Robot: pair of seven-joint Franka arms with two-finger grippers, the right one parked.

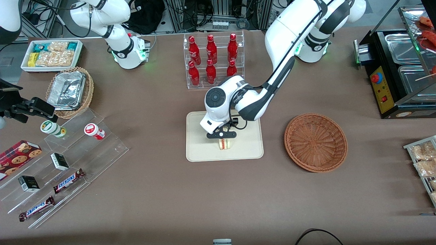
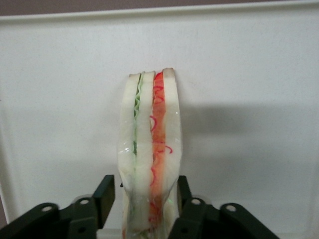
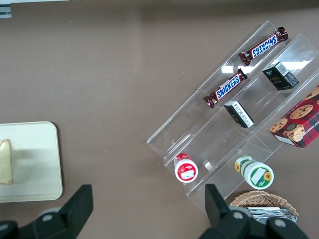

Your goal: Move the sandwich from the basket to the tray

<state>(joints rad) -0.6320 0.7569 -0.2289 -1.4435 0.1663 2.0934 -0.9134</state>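
A: Standing on the tray [image 1: 250, 146], the sandwich [image 1: 224, 144] sits straight below the end effector [image 1: 222, 135], between its opening fingers.

B: Its long axis?

A: Pointing away from the wrist, filling edge up. The basket [image 1: 315, 142] lies empty beside the tray.

Sandwich [image 2: 149, 149] standing on edge on the tray [image 2: 249, 74], between the fingers of the tool [image 2: 144, 206].

The wedge rests on the cream tray with its cut edge facing the camera, green filling beside red-orange between pale bread layers. A black finger [image 2: 103, 196] stands on each side of it, close against the bread. A strip of brown table [image 2: 75, 7] shows past the tray's raised rim.
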